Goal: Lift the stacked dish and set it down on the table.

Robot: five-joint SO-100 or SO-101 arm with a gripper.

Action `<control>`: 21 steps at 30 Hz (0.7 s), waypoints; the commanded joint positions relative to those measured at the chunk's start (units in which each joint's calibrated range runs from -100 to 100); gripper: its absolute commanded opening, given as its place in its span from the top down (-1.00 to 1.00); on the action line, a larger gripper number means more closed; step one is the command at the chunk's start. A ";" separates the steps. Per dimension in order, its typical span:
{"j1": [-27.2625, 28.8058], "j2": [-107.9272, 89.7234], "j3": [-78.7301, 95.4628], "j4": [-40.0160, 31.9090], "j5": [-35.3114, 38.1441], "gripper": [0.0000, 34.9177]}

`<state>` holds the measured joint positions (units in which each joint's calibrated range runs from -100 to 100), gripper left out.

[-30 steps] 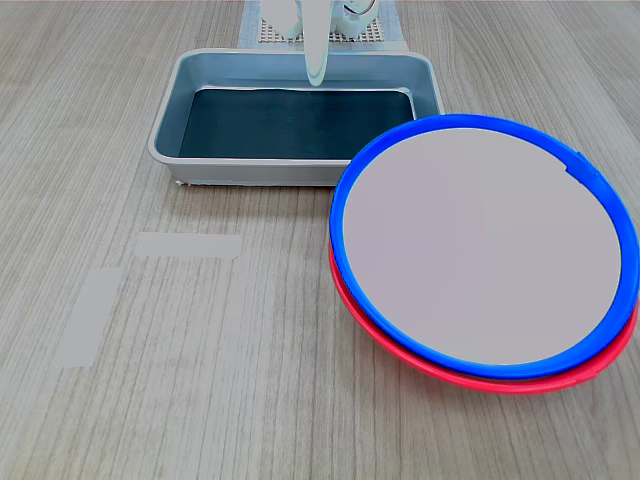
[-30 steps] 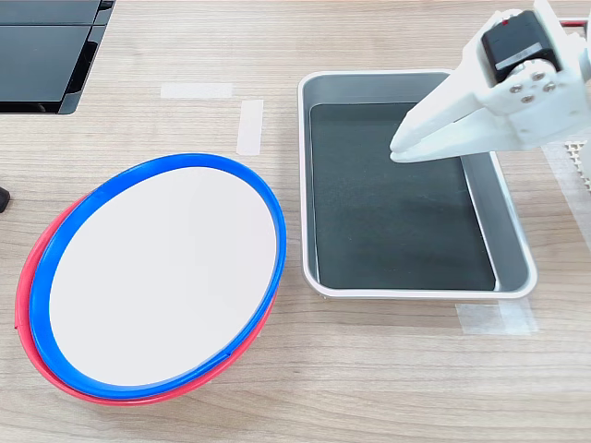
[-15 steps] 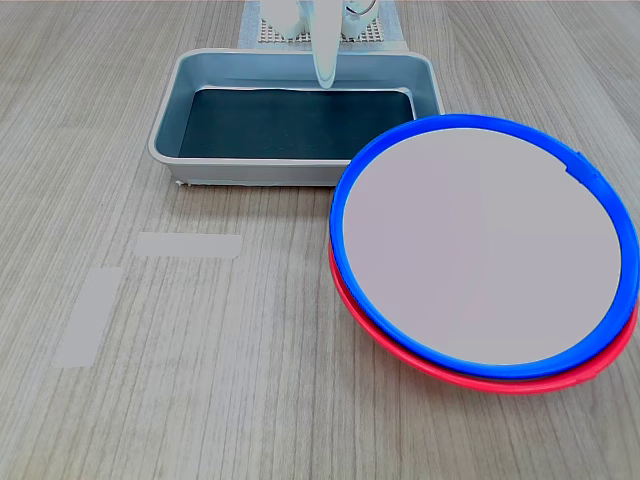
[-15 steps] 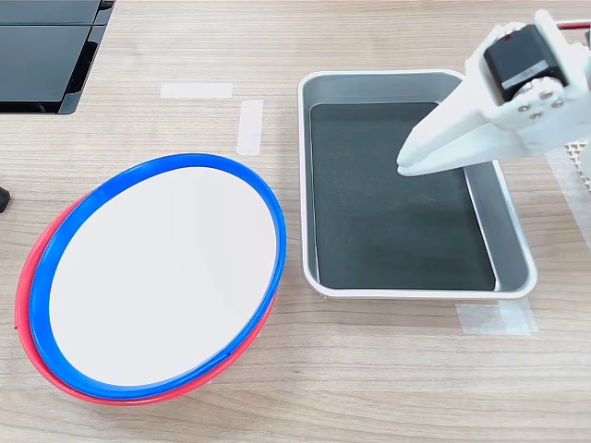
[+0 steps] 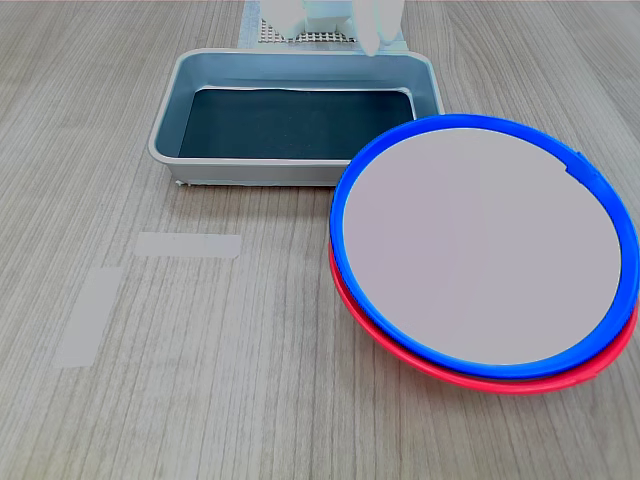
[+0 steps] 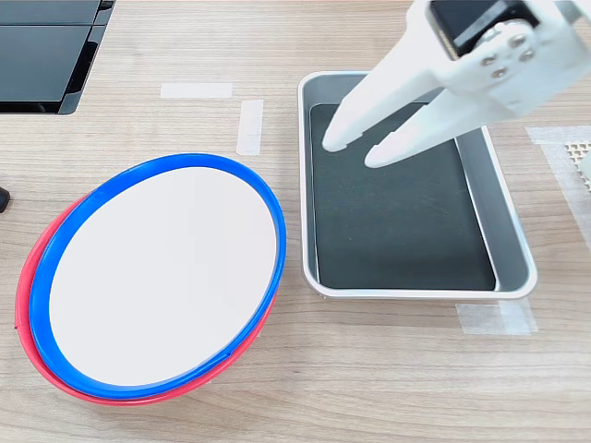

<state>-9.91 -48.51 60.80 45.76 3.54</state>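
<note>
The stacked dish (image 5: 485, 245), a blue-rimmed plate with a pale centre, lies on top of a red-rimmed plate (image 5: 450, 374) on the table (image 5: 250, 390), to the first exterior view's right. In the second exterior view the blue dish (image 6: 162, 277) and the red plate (image 6: 32, 355) sit at the lower left. My white gripper (image 6: 354, 150) hangs open above the grey tray (image 6: 416, 293), well apart from the dish, with nothing between its fingers. Only the gripper's tip (image 5: 370, 38) shows at the top edge of the first exterior view.
The grey metal tray (image 5: 165, 140) with a dark bottom stands beside the plates. Two pale tape strips (image 5: 190, 244) lie on the wood. A white mesh pad (image 6: 577, 152) marks the arm's base side. A black object (image 6: 42, 46) fills the second exterior view's top left corner.
The gripper has gone from shut to open and swung toward the second exterior view's left, over the tray's plate-side half. The plates have not moved.
</note>
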 commanded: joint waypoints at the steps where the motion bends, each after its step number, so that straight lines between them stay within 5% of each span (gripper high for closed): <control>1: -2.18 11.54 -12.60 -1.23 -0.29 0.07; 13: -8.21 33.28 -27.07 -2.96 -0.83 0.03; 21: -8.58 41.39 -30.62 -5.44 -0.59 0.24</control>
<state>-18.23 -8.78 33.39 41.52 2.76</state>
